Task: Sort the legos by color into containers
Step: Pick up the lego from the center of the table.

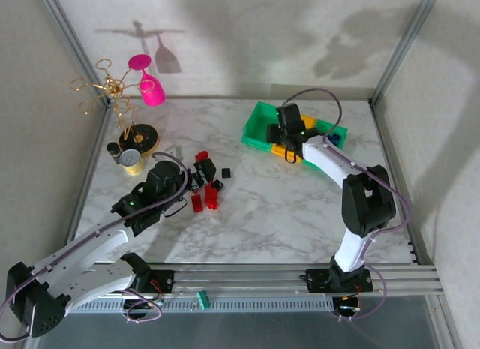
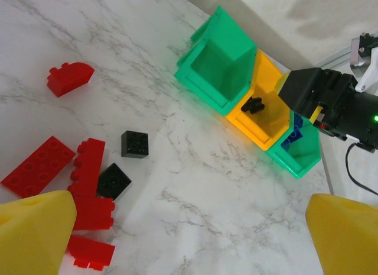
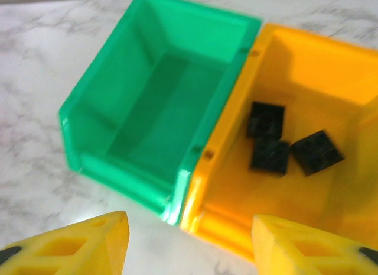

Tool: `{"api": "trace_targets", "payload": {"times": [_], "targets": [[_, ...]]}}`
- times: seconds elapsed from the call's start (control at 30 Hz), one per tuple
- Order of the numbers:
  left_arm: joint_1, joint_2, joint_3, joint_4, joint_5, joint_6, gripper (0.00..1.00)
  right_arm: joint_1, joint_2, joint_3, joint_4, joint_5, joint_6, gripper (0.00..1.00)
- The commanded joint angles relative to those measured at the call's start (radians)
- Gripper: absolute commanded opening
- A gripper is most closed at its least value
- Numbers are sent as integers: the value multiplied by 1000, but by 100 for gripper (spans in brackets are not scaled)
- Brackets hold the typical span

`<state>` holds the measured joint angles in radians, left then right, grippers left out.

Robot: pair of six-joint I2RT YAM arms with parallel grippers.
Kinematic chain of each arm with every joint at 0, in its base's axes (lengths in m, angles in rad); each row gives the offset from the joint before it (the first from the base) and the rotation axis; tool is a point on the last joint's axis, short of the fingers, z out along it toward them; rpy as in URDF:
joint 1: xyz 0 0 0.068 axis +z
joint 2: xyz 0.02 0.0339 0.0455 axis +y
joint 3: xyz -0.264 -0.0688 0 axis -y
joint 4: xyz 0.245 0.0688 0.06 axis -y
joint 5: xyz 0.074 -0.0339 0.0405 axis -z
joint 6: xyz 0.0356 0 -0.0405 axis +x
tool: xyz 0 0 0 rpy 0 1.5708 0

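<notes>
Red legos (image 2: 87,165) and two black ones (image 2: 135,144) lie scattered on the marble at the left. My left gripper (image 2: 192,239) hangs open over that pile, with red legos and bare table between its yellow fingers (image 2: 35,230). The containers (image 1: 259,127) stand at the back right: a green bin (image 3: 118,80) with nothing in it, a yellow bin (image 3: 307,74) holding three black legos (image 3: 270,155), and a far green bin (image 2: 295,162) with blue legos (image 2: 293,136). My right gripper (image 3: 189,242) is open above the front lips where the green and yellow bins join.
A gold wire stand with a pink glass (image 1: 150,82) rises at the back left, and a small round tin (image 1: 131,161) sits in front of it. A rail (image 1: 285,278) runs along the near edge. Aluminium posts (image 1: 397,45) frame the corners.
</notes>
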<state>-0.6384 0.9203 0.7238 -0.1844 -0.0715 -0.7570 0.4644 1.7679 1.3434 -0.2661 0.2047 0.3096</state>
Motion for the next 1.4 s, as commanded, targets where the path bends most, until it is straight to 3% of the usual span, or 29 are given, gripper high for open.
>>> {"api": "trace_targets", "payload": {"times": [0.0,0.33,0.6,1.0,1.37], "targets": [[9,-50,-30,-72,-39,-14,100,47,-53,-54,1,-10,38,59],[7,-180,-92,-166,-80,-54,100,219,-46,-173,71,-23,114,65],[8,-264,-136,-209,-115,-91,100,328,101,-99,94,-33,161,71],[8,-304,-144,-237,-157,-95,100,362,303,97,38,32,174,73],[8,-300,-168,-216,-163,-94,100,363,419,203,-21,27,127,65]]}}
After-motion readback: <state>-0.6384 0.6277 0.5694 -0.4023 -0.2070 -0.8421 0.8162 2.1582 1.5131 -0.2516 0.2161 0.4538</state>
